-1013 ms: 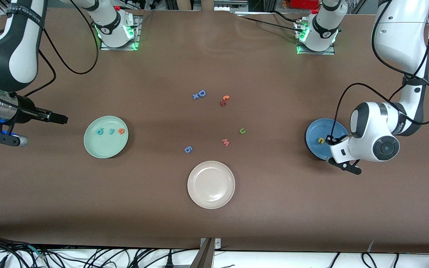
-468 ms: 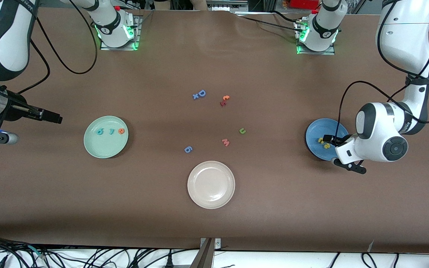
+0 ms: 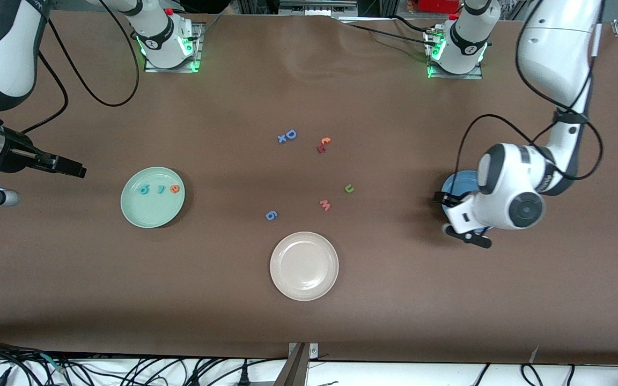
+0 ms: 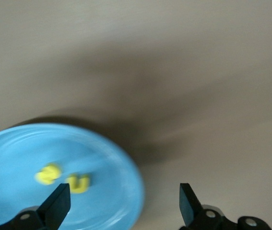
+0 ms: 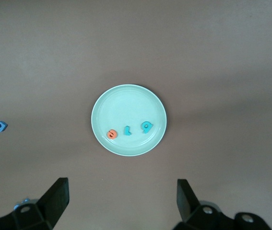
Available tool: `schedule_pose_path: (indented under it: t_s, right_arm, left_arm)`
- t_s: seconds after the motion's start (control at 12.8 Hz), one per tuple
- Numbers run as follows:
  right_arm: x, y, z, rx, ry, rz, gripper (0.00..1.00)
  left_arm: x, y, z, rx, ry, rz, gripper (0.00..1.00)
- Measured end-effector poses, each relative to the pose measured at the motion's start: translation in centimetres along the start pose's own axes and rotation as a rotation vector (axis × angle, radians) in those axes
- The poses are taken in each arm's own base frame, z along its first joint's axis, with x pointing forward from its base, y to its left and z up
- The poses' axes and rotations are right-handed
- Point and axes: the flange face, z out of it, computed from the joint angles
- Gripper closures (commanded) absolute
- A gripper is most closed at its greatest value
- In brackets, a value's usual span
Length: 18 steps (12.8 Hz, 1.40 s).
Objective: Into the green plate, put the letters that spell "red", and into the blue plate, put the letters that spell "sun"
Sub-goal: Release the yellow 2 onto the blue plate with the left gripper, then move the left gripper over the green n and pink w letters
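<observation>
Three foam letters, a teal "d" [image 3: 144,188], a teal "r" [image 3: 161,188] and an orange "e" [image 3: 175,188], lie in a row in the green plate [image 3: 142,212] toward the right arm's end of the desk [image 3: 309,321]. Two yellow letters, the "s" [image 4: 48,173] and the "n" [image 4: 78,182], lie side by side in the blue plate [image 4: 116,158] toward the left arm's end. The green "u" [image 3: 348,188] lies on the bare desk between the two plates, near a pink "M" [image 3: 325,205].

The left hand [image 4: 124,208] hangs over the blue plate's rim, released with its fingers spread wide and holding nothing. The right hand [image 5: 121,201] waits high above the desk beside the green plate, also released and empty. A cream-white plate [image 3: 304,266] sits nearer the front camera than the pink "M".
</observation>
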Motion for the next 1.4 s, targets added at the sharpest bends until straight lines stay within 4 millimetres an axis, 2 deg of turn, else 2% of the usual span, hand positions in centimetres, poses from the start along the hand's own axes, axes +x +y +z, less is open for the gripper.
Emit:
schedule_pose_path:
  t_s: [0.23, 0.39, 0.55, 0.78, 0.94, 1.01, 1.17, 1.4]
  right_arm:
    - [1.1, 0.5, -0.9, 0.012, 0.013, -0.018, 0.01]
    - [1.0, 0.7, -1.6, -0.032, 0.011, -0.042, 0.01]
    - [0.3, 0.5, -2.7, -0.040, 0.023, -0.052, 0.01]
    - [-0.4, 2.0, -4.4, 0.009, 0.072, -0.048, 0.01]
    - [-0.5, 2.9, -3.8, 0.031, 0.124, -0.039, 0.01]
    - [-0.7, 2.9, -3.4, 0.034, 0.135, -0.040, 0.01]
    - [-1.0, 2.5, -3.0, 0.036, 0.142, -0.048, 0.01]
    - [-1.3, 2.5, -3.4, 0.037, 0.151, -0.049, 0.01]
  left_arm:
    - [1.2, 5.6, -0.6, 0.012, 0.052, 0.064, 0.00]
    - [1.9, 8.2, -1.0, 0.006, 0.113, 0.101, 0.00]
    - [2.4, 11.5, -1.1, 0.003, 0.162, 0.137, 0.00]
    - [2.0, 19.4, -0.3, 0.012, 0.189, 0.131, 0.00]
    - [1.2, 24.9, 0.8, 0.033, 0.218, 0.126, 0.00]
    - [0.8, 26.7, 1.6, 0.052, 0.242, 0.140, 0.00]
    - [0.2, 28.4, 3.2, 0.076, 0.284, 0.175, 0.00]
    - [-0.5, 29.1, 4.9, 0.102, 0.319, 0.220, 0.00]
